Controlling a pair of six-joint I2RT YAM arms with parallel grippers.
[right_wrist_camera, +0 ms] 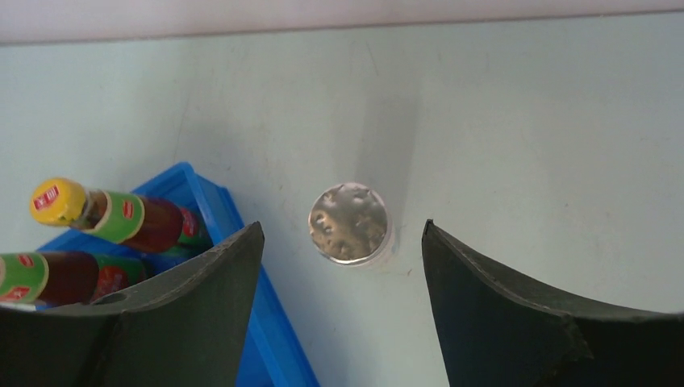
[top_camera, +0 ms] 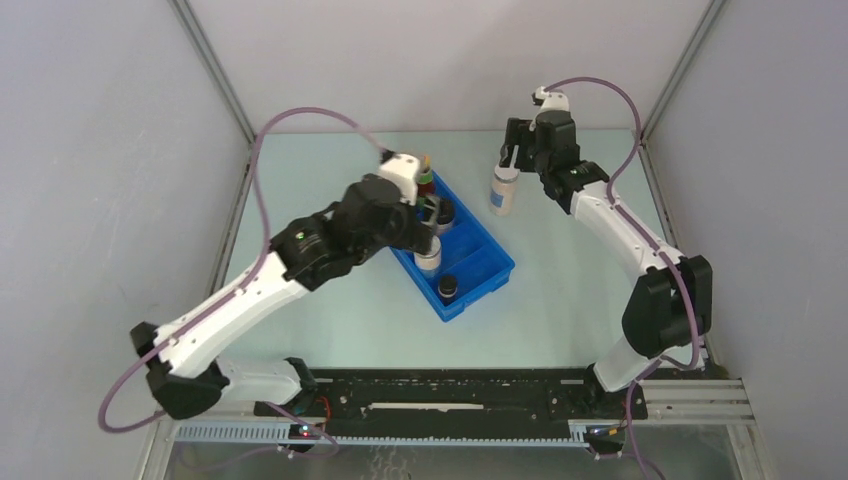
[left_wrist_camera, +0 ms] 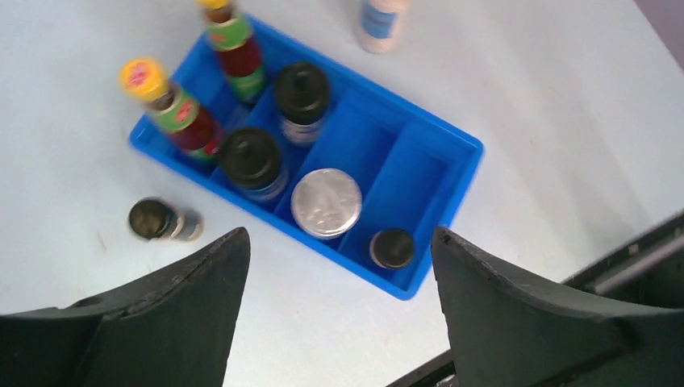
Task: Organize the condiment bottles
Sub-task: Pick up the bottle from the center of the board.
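The blue tray [top_camera: 485,255] sits mid-table. In it stand two dark-red bottles [left_wrist_camera: 181,113] [left_wrist_camera: 238,44], two black-lidded jars [left_wrist_camera: 252,157] [left_wrist_camera: 302,90], a silver-topped pale jar [left_wrist_camera: 326,202] and a small black-lidded jar [left_wrist_camera: 392,247]. Another small jar [left_wrist_camera: 157,219] lies on the table beside the tray. My left gripper [left_wrist_camera: 339,234] hangs open above the tray's near side, holding nothing. A second pale jar [top_camera: 504,188] [right_wrist_camera: 348,223] stands on the table right of the tray. My right gripper [right_wrist_camera: 343,226] is open just above it, one finger on each side, not gripping.
Grey enclosure walls close in the table on the left, back and right. A black rail [top_camera: 450,405] runs along the near edge between the arm bases. The tray's compartments all hold something.
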